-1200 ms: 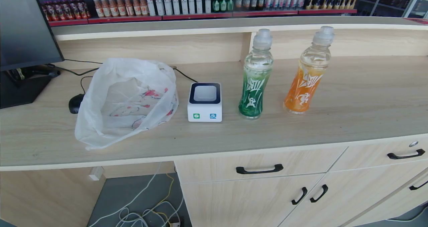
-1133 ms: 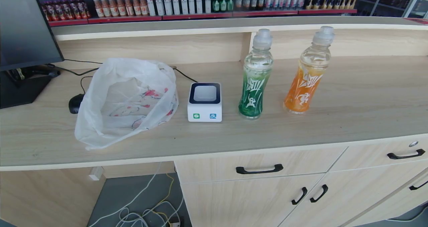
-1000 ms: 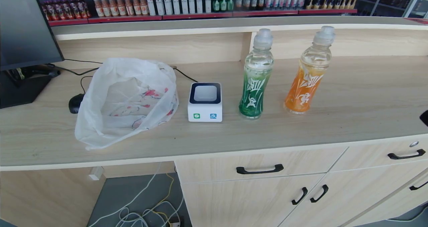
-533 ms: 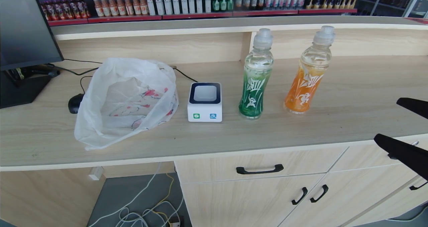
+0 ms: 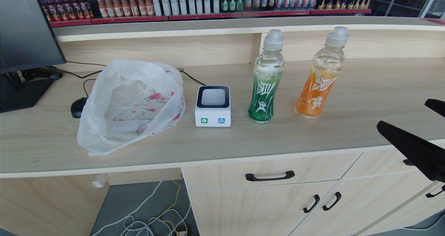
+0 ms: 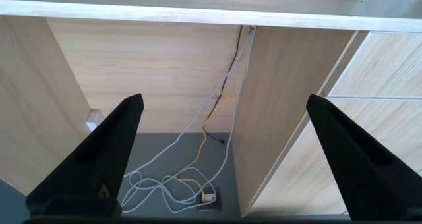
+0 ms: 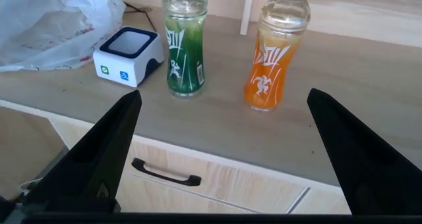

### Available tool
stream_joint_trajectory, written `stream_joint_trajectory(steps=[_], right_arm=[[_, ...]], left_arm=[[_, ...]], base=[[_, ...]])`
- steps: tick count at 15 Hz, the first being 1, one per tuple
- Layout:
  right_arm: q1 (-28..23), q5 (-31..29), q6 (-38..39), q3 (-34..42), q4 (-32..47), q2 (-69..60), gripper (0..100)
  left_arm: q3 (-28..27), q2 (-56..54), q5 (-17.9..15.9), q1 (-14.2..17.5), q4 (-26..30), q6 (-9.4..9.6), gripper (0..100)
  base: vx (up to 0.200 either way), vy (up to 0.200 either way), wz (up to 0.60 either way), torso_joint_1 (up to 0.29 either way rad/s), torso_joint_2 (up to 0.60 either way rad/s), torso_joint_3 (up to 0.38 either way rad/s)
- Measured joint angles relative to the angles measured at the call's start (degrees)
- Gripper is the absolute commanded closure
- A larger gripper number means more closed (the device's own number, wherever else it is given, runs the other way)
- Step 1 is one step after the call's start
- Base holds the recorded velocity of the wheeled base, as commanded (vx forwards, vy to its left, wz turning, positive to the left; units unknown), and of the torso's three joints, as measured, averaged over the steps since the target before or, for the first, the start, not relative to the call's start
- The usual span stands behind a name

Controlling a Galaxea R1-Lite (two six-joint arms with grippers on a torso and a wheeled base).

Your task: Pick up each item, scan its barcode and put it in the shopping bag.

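Observation:
Two drink bottles stand upright on the wooden counter [image 5: 365, 90]: a green bottle [image 5: 266, 79] and, to its right, an orange bottle [image 5: 320, 76]. Left of the green one sits a small white scanner [image 5: 213, 105], and beside that a white shopping bag [image 5: 132, 104] lies with its mouth gaping. My right gripper [image 5: 403, 114] is open at the counter's front right edge, well to the right of the orange bottle and holding nothing. From the right wrist I see the green bottle [image 7: 184, 46] and orange bottle [image 7: 273, 53] beyond the spread fingers. My left gripper [image 6: 224, 100] is open below the countertop.
A dark monitor [image 5: 24, 27] and a black mouse [image 5: 78, 107] occupy the counter's far left. A raised ledge [image 5: 167, 29] backs the counter. Drawers with black handles [image 5: 269, 176] lie under the front edge, and loose cables [image 6: 191, 178] trail on the floor.
My right gripper has come into the head view from the right edge and lowered toward the counter's front right edge, fingers apart. The bottles, scanner and bag have not moved.

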Motion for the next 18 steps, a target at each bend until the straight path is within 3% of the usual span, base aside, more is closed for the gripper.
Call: stream_joint_trajectory(steps=[6,10,18], right_arm=[[13.73,-22.93,-2.16,-0.24,-10.01,7.19,0],[17.97,-24.60,-3.18,-2.40,-13.03,12.06,0],[19.46,-24.11,-2.46,-7.25,-17.08,22.86,0]], left_arm=[[0.00,0.00,0.00,0.00,0.00,-0.02,0],[0.00,0.00,0.00,0.00,0.00,-0.02,0],[0.00,0.00,0.00,0.00,-0.05,-0.02,0]], base=[[0.000,0.000,0.00,0.000,0.00,0.000],[0.000,0.000,0.00,0.000,0.00,0.000],[0.000,0.000,0.00,0.000,0.00,0.000]])
